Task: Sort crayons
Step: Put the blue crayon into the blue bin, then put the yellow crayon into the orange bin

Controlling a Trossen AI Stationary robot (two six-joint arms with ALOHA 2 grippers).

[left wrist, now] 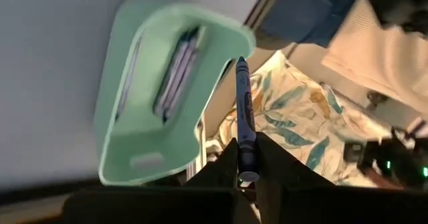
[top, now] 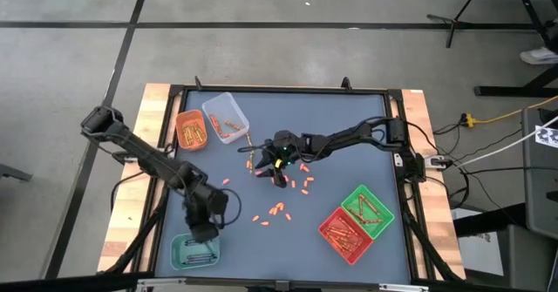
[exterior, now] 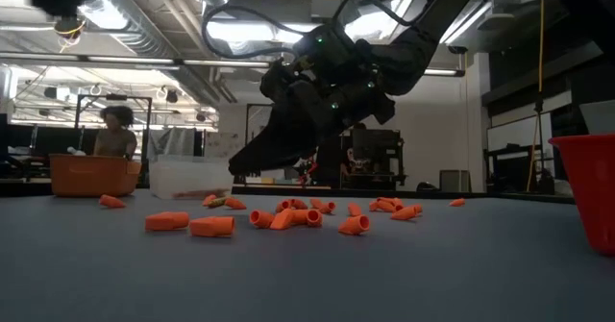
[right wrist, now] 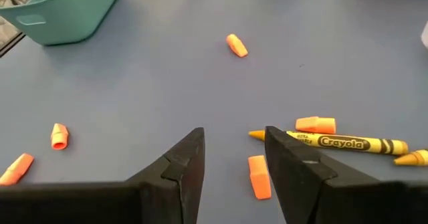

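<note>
My left gripper [top: 202, 229] is near the table's front left, just above the teal tray [top: 193, 252], and is shut on a blue crayon [left wrist: 245, 110]. The teal tray [left wrist: 134, 117] holds several dark and blue crayons. My right gripper [top: 277, 177] is open over the table's middle, low above scattered orange stubs [top: 277, 209]. In the right wrist view its fingers [right wrist: 234, 140] stand beside the pointed end of a yellow crayon [right wrist: 341, 143], which lies flat on the table. I cannot tell whether they touch it. My left gripper pinches the blue crayon near its flat end [left wrist: 248, 158] between its two fingers. The crayon sticks out forward along the fingers, its pointed tip [left wrist: 241, 62] leading. It is lifted clear, beside the teal tray's rim [left wrist: 227, 43].
An orange tray [top: 192, 129] and a clear tray [top: 225, 116] with crayons stand at the far left. A green tray [top: 366, 208] and a red tray [top: 345, 234] stand at the front right. Short orange stubs [exterior: 213, 226] lie across the table's middle. A person [exterior: 115, 135] stands beyond the table.
</note>
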